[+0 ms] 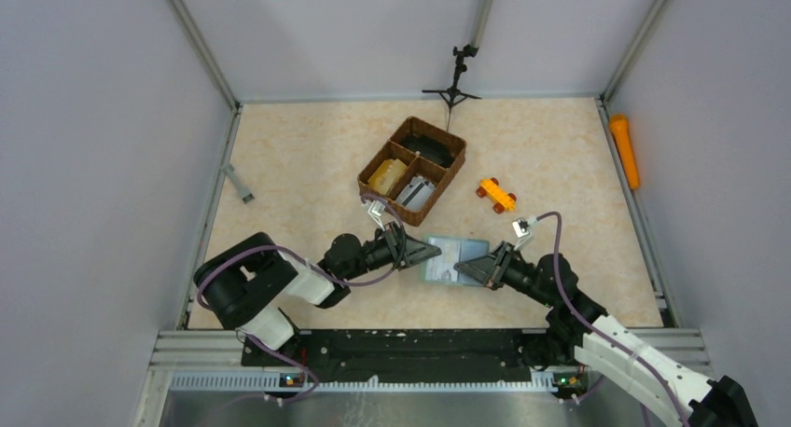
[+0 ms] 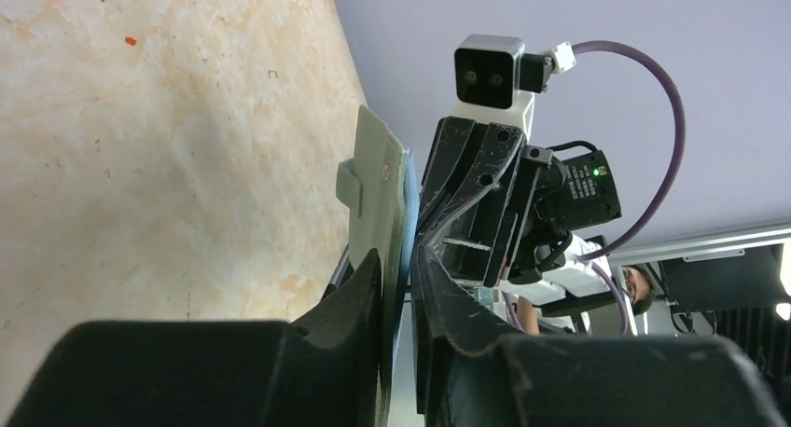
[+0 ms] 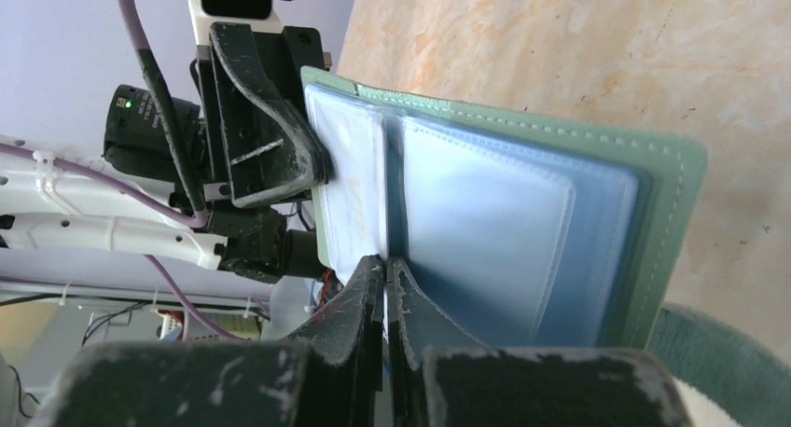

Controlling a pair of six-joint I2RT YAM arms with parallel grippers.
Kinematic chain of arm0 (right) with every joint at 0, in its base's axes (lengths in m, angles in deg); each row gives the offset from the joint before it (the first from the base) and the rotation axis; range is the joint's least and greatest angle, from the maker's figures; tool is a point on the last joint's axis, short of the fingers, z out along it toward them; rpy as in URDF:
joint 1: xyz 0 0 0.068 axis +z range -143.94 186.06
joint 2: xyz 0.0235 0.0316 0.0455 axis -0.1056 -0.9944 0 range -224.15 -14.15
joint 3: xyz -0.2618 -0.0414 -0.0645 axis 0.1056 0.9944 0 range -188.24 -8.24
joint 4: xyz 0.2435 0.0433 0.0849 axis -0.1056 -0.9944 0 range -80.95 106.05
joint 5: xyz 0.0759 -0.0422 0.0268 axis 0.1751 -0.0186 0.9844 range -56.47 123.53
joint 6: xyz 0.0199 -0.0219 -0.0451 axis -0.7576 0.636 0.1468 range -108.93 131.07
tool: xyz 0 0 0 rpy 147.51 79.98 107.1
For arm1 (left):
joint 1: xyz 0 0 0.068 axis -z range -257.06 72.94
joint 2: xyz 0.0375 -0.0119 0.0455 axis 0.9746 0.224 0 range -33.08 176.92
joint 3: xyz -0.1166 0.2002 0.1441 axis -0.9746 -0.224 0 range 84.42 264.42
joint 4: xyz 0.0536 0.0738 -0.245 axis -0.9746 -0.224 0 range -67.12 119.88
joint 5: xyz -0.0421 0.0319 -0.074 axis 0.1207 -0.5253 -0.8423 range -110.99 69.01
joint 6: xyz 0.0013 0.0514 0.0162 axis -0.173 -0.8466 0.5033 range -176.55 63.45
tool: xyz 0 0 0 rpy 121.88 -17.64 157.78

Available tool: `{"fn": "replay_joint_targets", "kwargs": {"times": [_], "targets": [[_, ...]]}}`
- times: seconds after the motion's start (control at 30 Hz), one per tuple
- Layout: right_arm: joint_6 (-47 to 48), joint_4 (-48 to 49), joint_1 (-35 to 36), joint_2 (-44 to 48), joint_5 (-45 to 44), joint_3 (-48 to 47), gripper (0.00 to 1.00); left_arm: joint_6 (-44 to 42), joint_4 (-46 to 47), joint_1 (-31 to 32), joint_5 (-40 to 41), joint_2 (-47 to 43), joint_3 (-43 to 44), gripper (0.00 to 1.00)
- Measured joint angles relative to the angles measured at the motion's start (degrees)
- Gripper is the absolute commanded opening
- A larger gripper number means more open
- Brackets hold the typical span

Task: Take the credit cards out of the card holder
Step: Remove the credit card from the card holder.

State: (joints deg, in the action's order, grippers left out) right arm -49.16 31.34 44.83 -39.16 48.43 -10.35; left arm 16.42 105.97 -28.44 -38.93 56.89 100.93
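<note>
Card holder (image 1: 451, 258) open — left hand (image 1: 433, 252) pinches one edge; right hand (image 1: 464, 267) another.

the top view looks steeply down from above and behind the arm bases, far enough to take in the whole table (image 1: 280, 157). the left wrist view sits close behind the left gripper (image 2: 396, 257) and sees the holder (image 2: 378, 185) edge-on, with the right gripper (image 2: 466, 180) facing it at centre frame. the right wrist view looks back the opposite way, very near. all three share the holder.
</note>
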Motion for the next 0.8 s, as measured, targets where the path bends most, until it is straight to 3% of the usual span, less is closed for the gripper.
{"fn": "replay_joint_targets", "kwargs": {"times": [0.1,0.27,0.8], "targets": [[0.2,-1.1,0.0,0.2,0.0,-0.7,0.00,-0.5,-0.9,0.1,-0.6,-0.9,-0.7,0.18],[0.7,-2.4,0.0,0.7,-0.3,-1.7,0.00,-1.1,-1.8,0.2,-1.7,-2.8,-1.1,0.29],[1.6,-5.9,0.0,3.5,-1.4,-3.8,0.00,-2.9,-5.4,0.3,-4.3,-7.9,-1.8,0.27]]}}
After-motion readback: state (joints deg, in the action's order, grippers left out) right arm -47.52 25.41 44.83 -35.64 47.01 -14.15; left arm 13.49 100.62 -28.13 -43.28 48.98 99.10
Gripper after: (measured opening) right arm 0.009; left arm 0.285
